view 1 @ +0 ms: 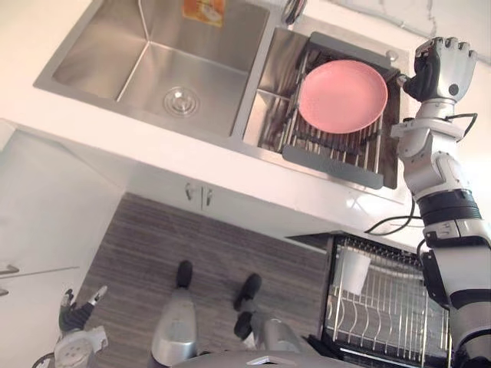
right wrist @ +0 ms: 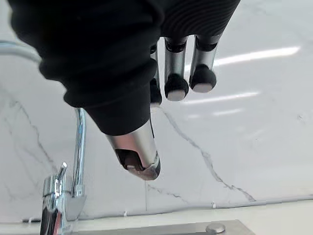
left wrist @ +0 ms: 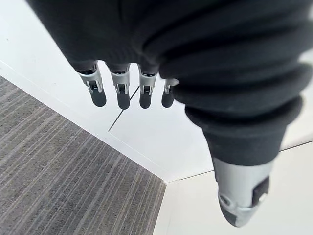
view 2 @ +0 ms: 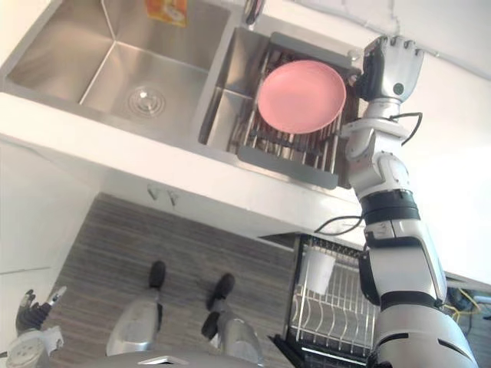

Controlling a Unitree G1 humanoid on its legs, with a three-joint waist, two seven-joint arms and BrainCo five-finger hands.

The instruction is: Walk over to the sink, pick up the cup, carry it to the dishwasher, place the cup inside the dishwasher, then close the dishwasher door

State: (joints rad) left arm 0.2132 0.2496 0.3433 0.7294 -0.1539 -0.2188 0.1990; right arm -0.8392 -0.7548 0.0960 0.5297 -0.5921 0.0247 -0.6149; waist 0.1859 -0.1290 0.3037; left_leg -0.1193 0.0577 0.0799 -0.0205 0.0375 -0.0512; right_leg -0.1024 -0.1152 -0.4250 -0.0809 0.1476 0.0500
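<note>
The right hand [right wrist: 117,58] hangs in the air before a white, grey-veined marble wall [right wrist: 254,147]. Its fingers [right wrist: 176,73] are curled and side by side, the thumb [right wrist: 134,152] is apart from them, and there is nothing in its hold. Taking the way the fingertips point as twelve o'clock, a chrome tap [right wrist: 78,142] stands between one and two o'clock, with its small lever [right wrist: 61,171] tilted. At twelve lies a steel rim [right wrist: 161,230] with a round knob [right wrist: 215,228].

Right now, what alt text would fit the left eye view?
The right robot hand is raised, nearly closed, beside a pink plate on the sink's drying rack. Lower down, a white cup stands in the open dishwasher rack.
</note>
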